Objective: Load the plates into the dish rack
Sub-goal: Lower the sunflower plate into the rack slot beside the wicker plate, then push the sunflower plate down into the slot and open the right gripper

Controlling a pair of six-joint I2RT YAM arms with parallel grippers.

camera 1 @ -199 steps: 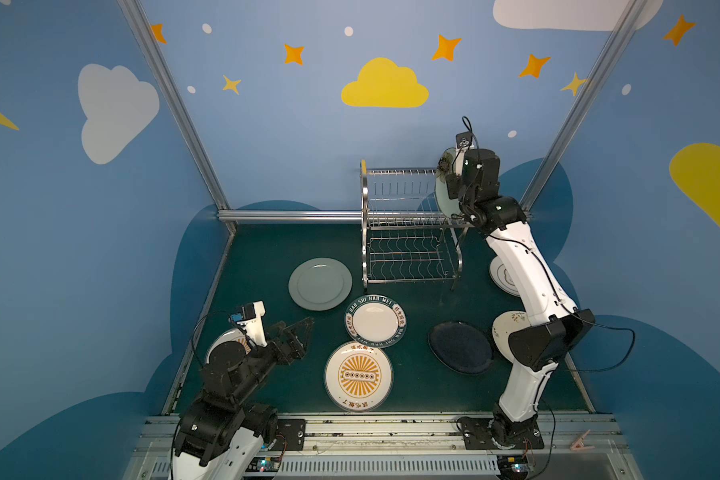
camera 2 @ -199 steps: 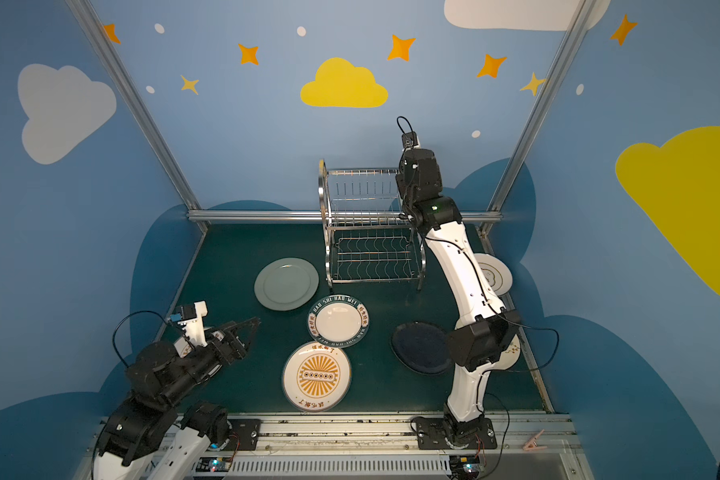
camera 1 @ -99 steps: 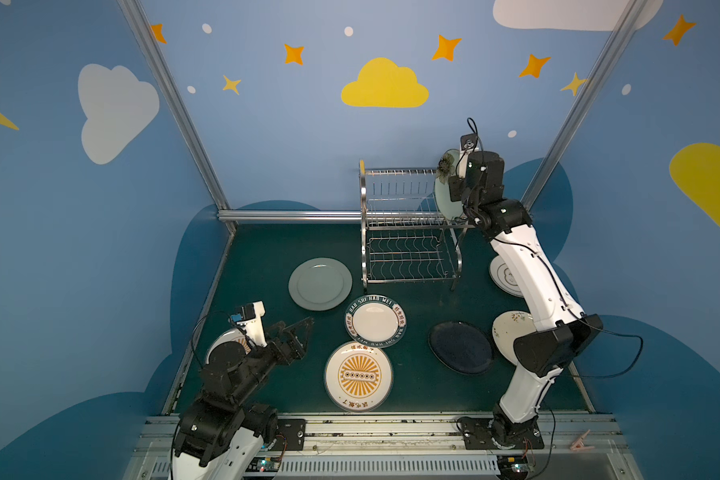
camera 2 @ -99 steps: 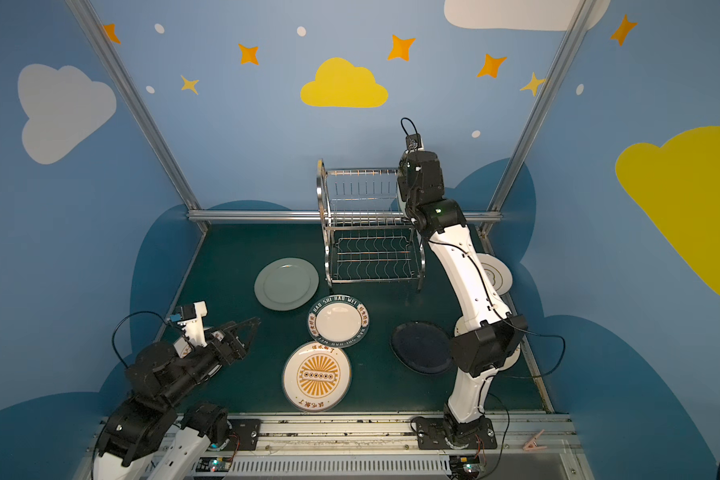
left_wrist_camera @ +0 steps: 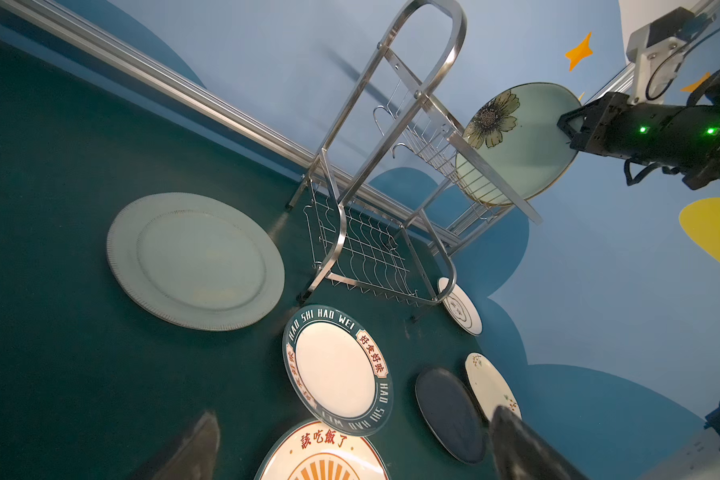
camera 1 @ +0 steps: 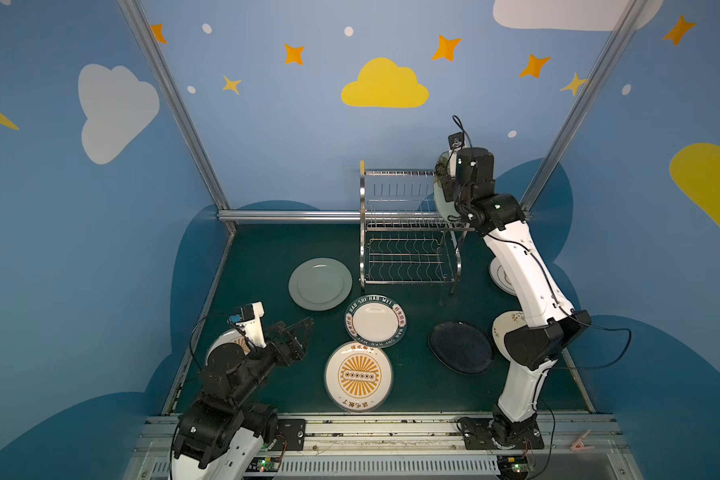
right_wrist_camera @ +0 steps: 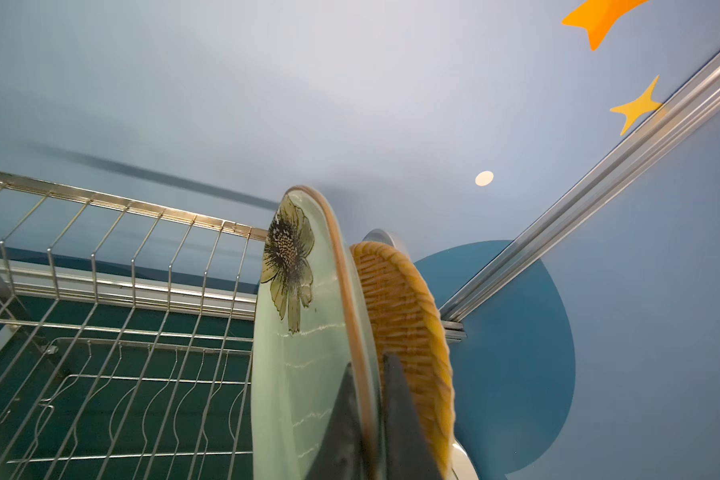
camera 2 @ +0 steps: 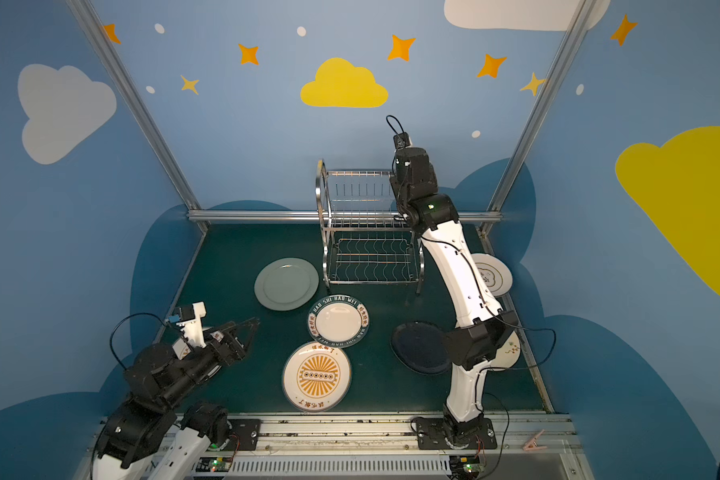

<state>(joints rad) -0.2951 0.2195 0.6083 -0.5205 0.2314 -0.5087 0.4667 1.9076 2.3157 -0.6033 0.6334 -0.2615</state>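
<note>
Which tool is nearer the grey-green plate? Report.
Left. Left tool hovers open near the grey-green plate; right tool grips a floral plate high at the dish rack.

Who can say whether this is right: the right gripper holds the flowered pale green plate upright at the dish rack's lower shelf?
One detail is wrong. The right gripper holds the flowered pale green plate upright at the dish rack's upper tier, not its lower shelf. The left wrist view shows this.
</note>
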